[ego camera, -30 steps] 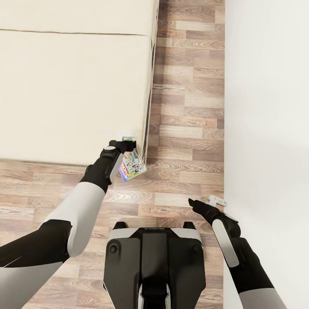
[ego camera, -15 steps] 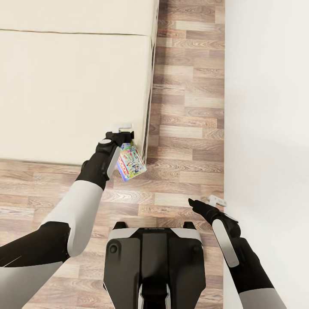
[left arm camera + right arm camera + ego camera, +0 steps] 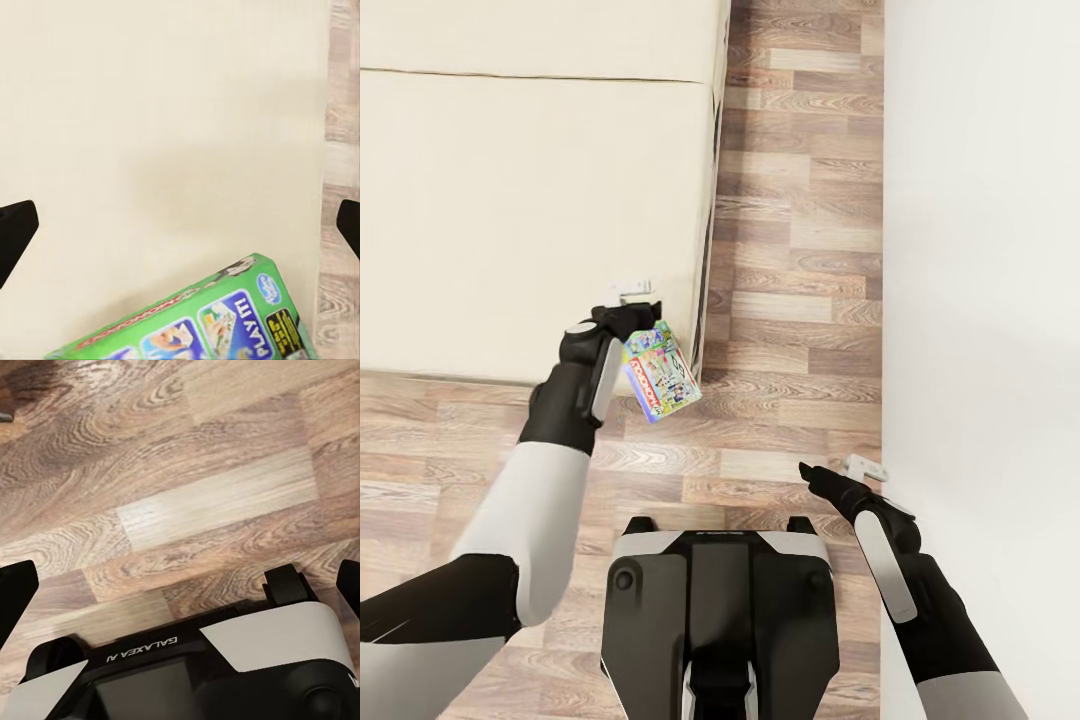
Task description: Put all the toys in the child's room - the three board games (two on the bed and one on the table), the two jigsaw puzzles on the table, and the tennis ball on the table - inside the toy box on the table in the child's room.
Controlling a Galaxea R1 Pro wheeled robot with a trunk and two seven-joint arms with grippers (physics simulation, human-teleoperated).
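Both arms have glossy white upper shells and matte black forearm sleeves, each forearm bearing a light grey elongated panel. The base (image 3: pixel 720 620) is black with white corner shells, marked "GALAXEA AI" in white lettering.

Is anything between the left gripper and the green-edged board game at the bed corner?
Nothing visible. In the head view the left gripper sits right at the board game, which tilts off the bed corner over the floor. It is not clamped.
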